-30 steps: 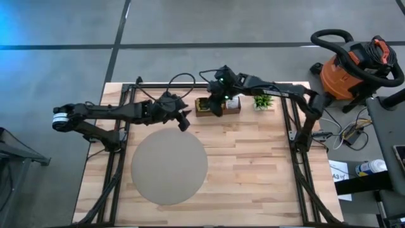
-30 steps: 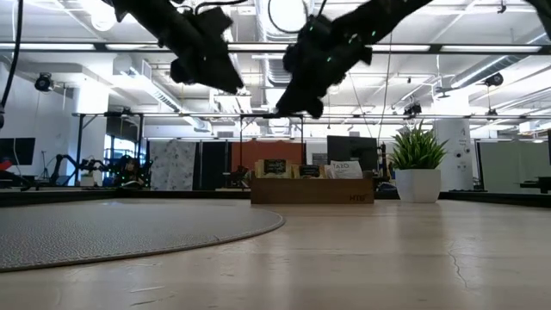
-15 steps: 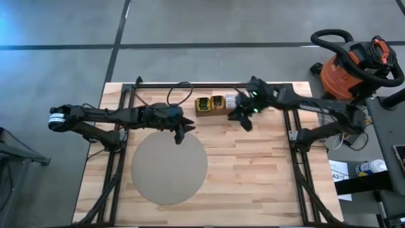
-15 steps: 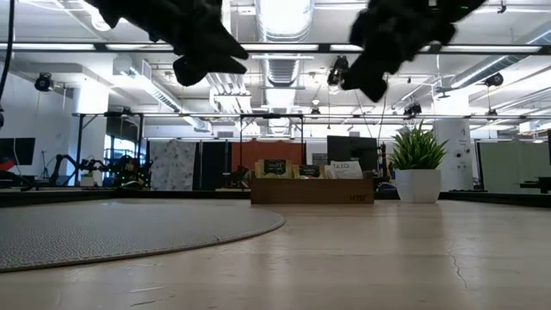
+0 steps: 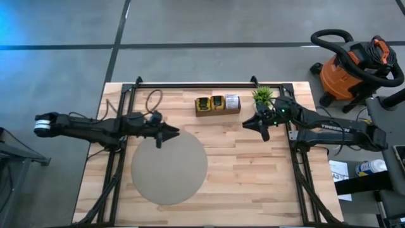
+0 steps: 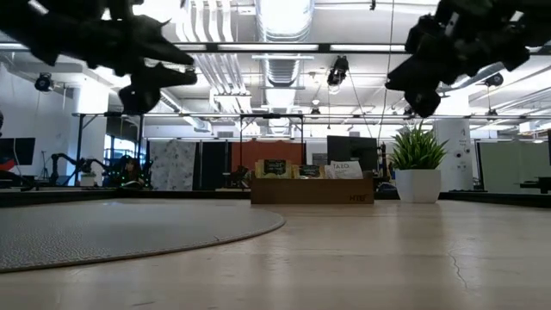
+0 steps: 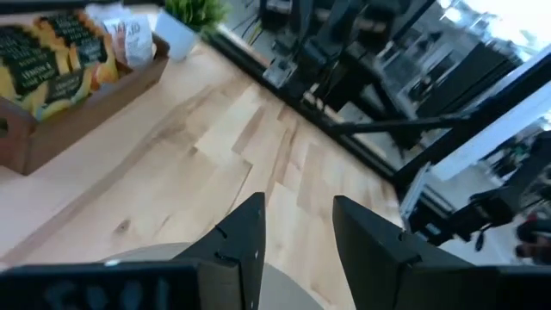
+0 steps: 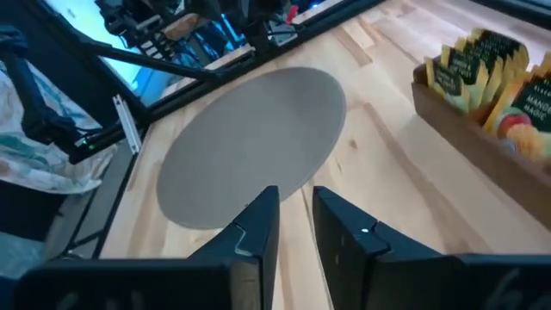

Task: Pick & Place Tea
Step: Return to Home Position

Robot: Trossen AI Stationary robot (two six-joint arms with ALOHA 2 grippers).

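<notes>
The tea sachets (image 5: 216, 102) stand upright in the brown wooden tray (image 5: 218, 113) at the table's far middle: yellow, green and white ones. They also show in the left wrist view (image 7: 52, 52) and the right wrist view (image 8: 473, 73). My left gripper (image 5: 167, 134) hovers over the far edge of the round grey mat (image 5: 169, 166), open and empty (image 7: 297, 232). My right gripper (image 5: 259, 126) hovers right of the tray, near the potted plant (image 5: 262, 96), slightly open and empty (image 8: 295, 220). Both hang high above the table in the low view (image 6: 142, 90) (image 6: 422, 99).
The small green plant in a white pot (image 6: 416, 168) stands just right of the tray (image 6: 312, 189). The black frame rails (image 5: 297, 158) run along the table's left, right and far sides. Bare wood (image 5: 253, 171) lies between the mat and the right rail.
My right gripper has drawn back from over the tray toward the table's right edge and a little nearer, to the near side of the plant. My left gripper has drawn back toward the table's left and near side, onto the mat's far edge. The tray and sachets have stayed put.
</notes>
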